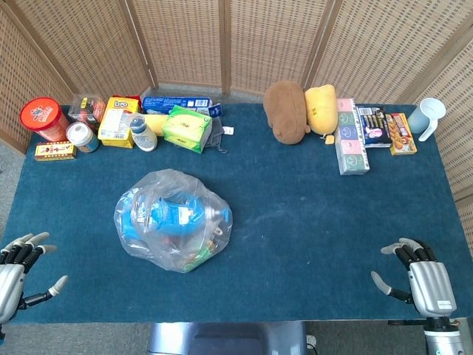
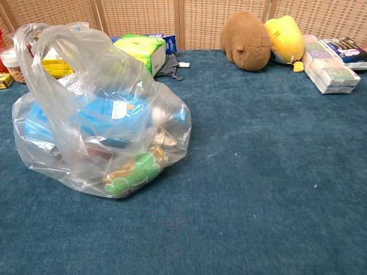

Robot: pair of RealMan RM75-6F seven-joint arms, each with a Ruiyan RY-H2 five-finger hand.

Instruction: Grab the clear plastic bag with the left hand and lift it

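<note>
The clear plastic bag (image 1: 173, 220) sits on the blue tabletop left of centre, filled with blue packets and a green item. In the chest view the clear plastic bag (image 2: 97, 114) fills the left side, its handles standing up. My left hand (image 1: 18, 270) hovers at the table's front left corner, fingers spread, holding nothing, well left of the bag. At the front right corner my right hand (image 1: 417, 277) is likewise open and empty. Neither hand shows in the chest view.
Along the back left stand a red tub (image 1: 43, 118), a yellow box (image 1: 119, 120), a green tissue pack (image 1: 187, 128) and jars. A brown plush (image 1: 287, 109), a yellow plush (image 1: 321, 109), boxes (image 1: 352, 140) and a cup (image 1: 429, 116) line the back right.
</note>
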